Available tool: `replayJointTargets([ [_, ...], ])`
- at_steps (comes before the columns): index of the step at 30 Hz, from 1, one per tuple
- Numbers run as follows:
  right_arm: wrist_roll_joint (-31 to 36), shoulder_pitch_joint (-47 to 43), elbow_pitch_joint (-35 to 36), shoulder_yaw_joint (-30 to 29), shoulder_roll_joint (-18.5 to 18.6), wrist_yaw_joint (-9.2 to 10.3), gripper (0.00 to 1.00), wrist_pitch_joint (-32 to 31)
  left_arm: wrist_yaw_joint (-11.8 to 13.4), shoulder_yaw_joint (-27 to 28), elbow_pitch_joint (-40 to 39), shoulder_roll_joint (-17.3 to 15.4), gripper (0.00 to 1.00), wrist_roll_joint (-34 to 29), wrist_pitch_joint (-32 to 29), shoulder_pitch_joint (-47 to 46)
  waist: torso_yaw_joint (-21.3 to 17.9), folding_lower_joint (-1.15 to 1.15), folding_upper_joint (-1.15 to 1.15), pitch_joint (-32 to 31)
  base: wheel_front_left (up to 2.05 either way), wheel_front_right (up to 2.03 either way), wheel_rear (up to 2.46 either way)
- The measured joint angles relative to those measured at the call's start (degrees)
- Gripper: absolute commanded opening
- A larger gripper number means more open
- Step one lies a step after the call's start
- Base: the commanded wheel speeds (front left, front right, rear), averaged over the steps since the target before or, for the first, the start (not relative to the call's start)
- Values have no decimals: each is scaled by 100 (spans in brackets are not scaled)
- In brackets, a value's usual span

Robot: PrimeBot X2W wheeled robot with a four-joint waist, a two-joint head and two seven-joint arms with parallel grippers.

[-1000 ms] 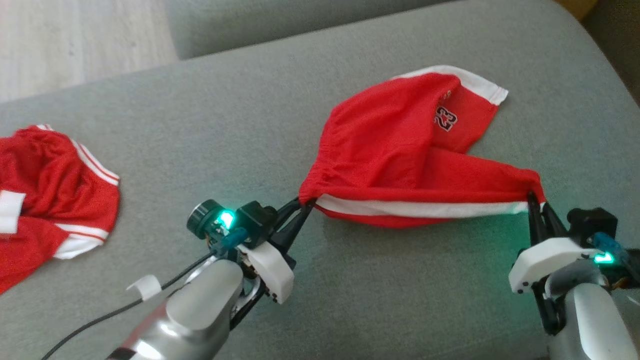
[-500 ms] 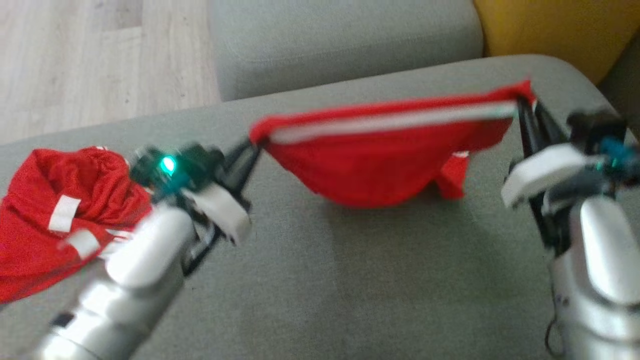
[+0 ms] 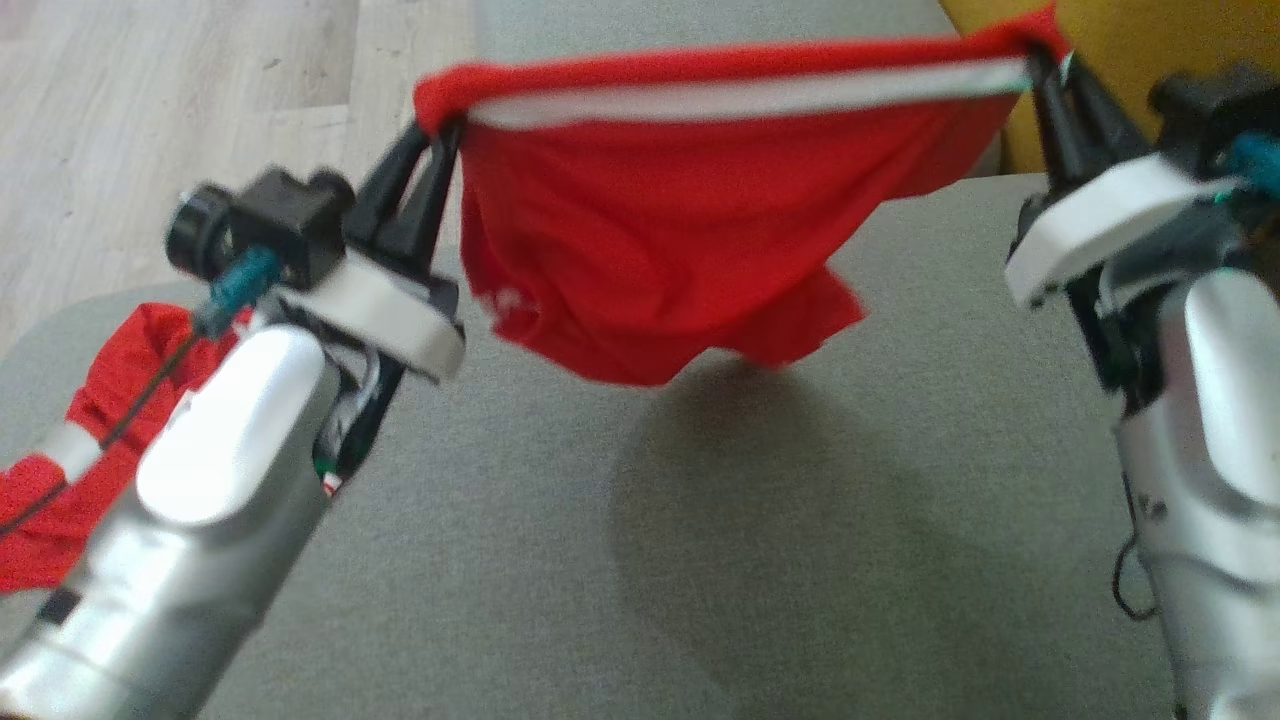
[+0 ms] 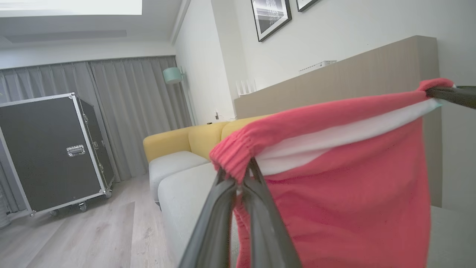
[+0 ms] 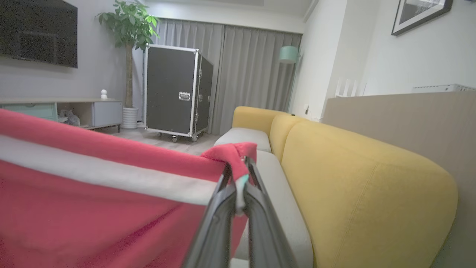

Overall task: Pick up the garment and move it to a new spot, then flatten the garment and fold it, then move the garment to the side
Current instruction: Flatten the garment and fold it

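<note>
A: Why is the red jersey garment with the white band (image 3: 660, 230) strung out like that?

B: Each arm has one end of its banded edge. The left gripper (image 3: 440, 128) is clenched on the gathered red corner and the right gripper (image 3: 1042, 58) is pinched on the far corner. The band is pulled taut between them, so the cloth hangs open in the air above the grey fabric cushion (image 3: 480, 560), apparently clear of it. That probably lets it go down flat.

A: And room to lay it?

B: Bare grey upholstery lies under it and in front of it. To the left, a second crumpled red garment (image 3: 110, 390) sits at the cushion's edge, just beside the left forearm, with pale wooden floor (image 3: 150, 100) beyond. The yellow sofa back (image 5: 353, 175) stands close beside the right gripper, so that side is tighter.
</note>
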State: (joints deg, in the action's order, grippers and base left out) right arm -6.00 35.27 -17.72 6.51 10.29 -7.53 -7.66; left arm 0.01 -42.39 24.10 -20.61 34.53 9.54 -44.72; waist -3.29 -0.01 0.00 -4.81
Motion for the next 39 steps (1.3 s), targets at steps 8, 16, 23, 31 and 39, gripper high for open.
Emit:
replayJointTargets([
  [8,-49,-442,254,-77,119,0,0,-185,204,-52,-681,-258,0,29,-174,612,50,0,0,26,0,0,0],
  [16,-148,-100,93,119,143,0,0,-521,152,5,-749,-444,0,79,-428,300,-19,1,0,459,0,0,0],
  [23,-24,1914,-1274,-64,-91,0,0,170,-341,174,283,-369,0,16,-375,-1302,-145,3,0,1342,0,0,0],
  [31,769,3688,-3080,-1111,-549,-1,0,1887,-506,342,1672,113,0,-471,450,-2959,-296,3,-1,2277,0,0,0],
  [39,1302,3651,-4503,-1232,-630,-1,0,2078,-666,502,2098,470,0,-535,516,-2765,-358,2,-1,2639,0,0,0],
])
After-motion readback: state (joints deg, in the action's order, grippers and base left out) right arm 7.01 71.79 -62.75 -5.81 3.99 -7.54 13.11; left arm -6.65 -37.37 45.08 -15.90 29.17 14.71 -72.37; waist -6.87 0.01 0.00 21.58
